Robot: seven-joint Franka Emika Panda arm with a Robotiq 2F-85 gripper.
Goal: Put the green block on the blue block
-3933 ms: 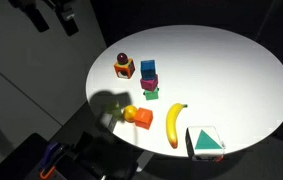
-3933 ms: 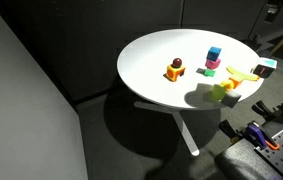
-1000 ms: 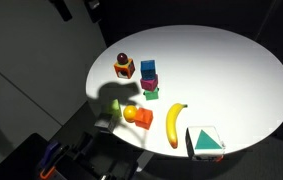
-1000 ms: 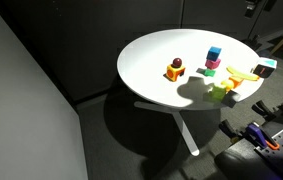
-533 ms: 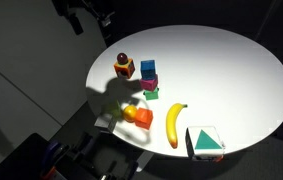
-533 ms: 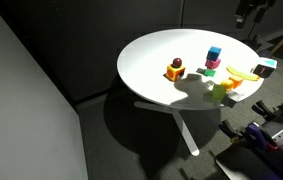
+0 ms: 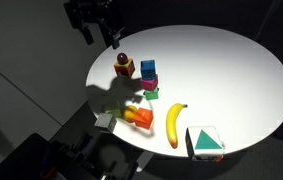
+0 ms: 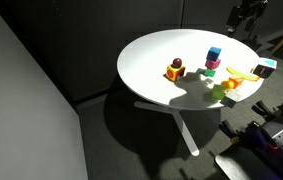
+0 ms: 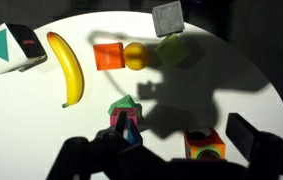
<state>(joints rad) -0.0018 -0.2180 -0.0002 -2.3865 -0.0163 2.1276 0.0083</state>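
Observation:
The green block [image 9: 176,50] lies in shadow near the table edge, next to a yellow ball [image 9: 134,55]. It also shows in both exterior views [image 7: 119,108] [image 8: 218,91]. The blue block [image 7: 148,67] stands on a magenta cube [image 7: 150,80]; it also shows in the other exterior view [image 8: 214,53]. In the wrist view only a sliver of the blue block [image 9: 131,133] shows behind my left finger. My gripper [image 7: 101,30] [image 8: 243,15] [image 9: 181,132] hangs open and empty above the table's far side, well away from the green block.
On the round white table [image 7: 231,70] lie a banana [image 7: 174,123], an orange block [image 7: 141,118], a grey cube [image 7: 106,120] at the rim, a dark green flat piece [image 7: 151,94], an orange-yellow block with a dark ball [image 7: 125,67], and a white block with a teal triangle [image 7: 206,142].
My gripper has come down and in from the top of the exterior views toward the table. Its shadow has shifted over the blocks near the edge. No object has moved.

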